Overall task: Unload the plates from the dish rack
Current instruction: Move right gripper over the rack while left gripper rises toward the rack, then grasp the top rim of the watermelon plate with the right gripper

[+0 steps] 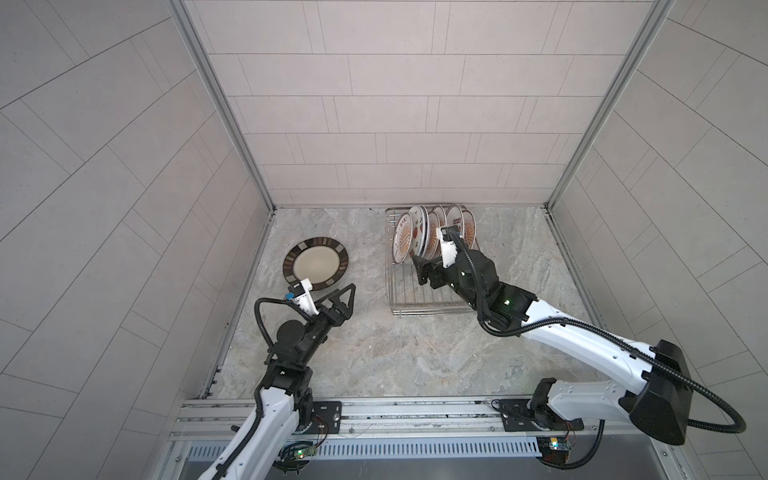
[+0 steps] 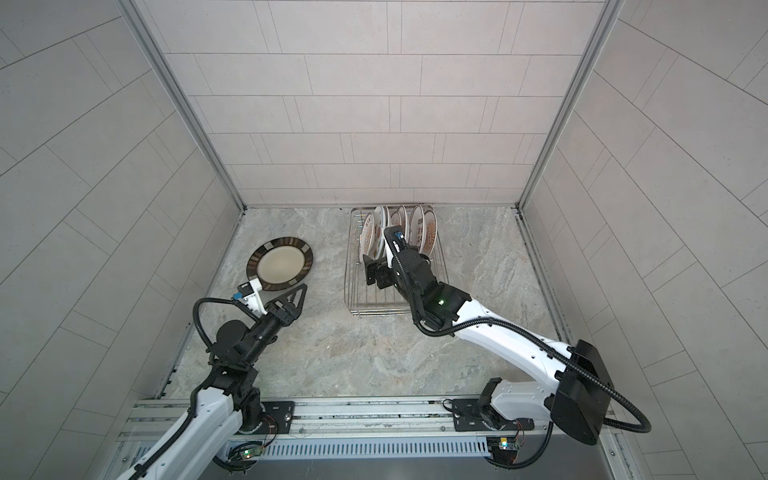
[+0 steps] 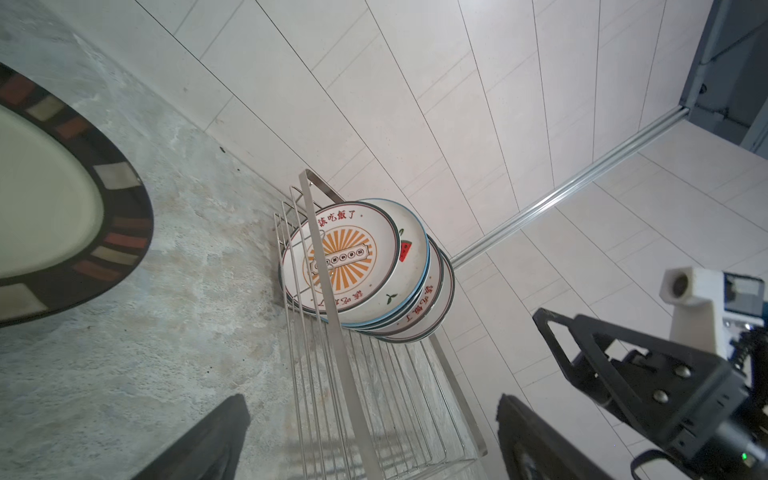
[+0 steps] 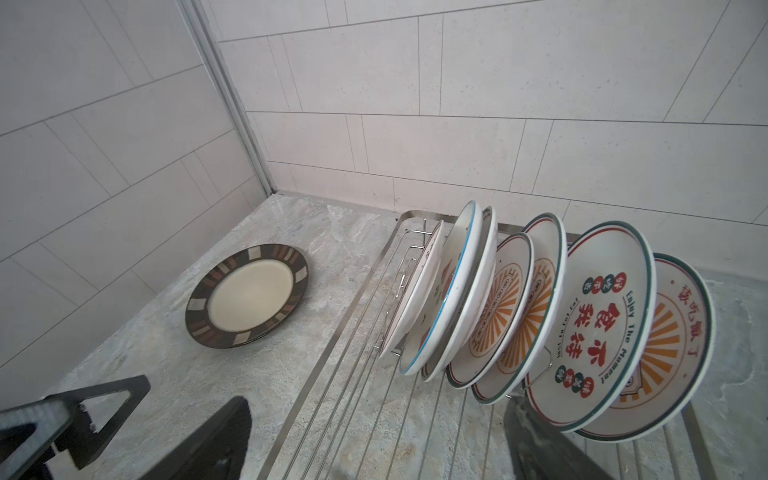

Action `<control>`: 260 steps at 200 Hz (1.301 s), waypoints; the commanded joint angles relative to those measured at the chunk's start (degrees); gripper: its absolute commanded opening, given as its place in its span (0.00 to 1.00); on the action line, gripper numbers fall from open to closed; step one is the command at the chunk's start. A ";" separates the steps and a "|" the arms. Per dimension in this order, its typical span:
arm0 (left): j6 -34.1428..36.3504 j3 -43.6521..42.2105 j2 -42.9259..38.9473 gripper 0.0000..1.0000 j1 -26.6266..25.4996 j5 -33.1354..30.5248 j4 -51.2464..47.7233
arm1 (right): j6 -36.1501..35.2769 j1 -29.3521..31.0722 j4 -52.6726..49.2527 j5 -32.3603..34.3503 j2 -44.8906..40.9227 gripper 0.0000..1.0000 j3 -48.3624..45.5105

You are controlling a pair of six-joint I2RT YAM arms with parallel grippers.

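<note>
Two fingers of the right gripper [image 4: 376, 403] stand wide apart and hold nothing. They sit low over the dish rack [image 4: 334, 345] wires, just in front of the plates [image 4: 602, 324], likely lining up to straddle a rim. About seven plates lean on edge between the prongs at the rack's far end. The left gripper [image 1: 328, 297], also spread and empty, hovers beside a dark striped plate [image 1: 316, 264] lying flat on the marble counter [image 1: 395, 353], probably marking the drop-off spot.

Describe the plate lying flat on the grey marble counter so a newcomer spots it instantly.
Find the silver wire dish rack by the back wall, then look left across the grey marble counter. A round cream plate lies flat there. Unlike the white printed plates standing on edge in the rack, it has a dark brown rim with tan and rust blocks.
</note>
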 commanded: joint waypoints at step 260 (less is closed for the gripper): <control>11.65 9.10 24.52 0.99 -11.93 0.59 15.08 | 2.11 -6.98 -40.59 16.68 43.65 0.25 56.17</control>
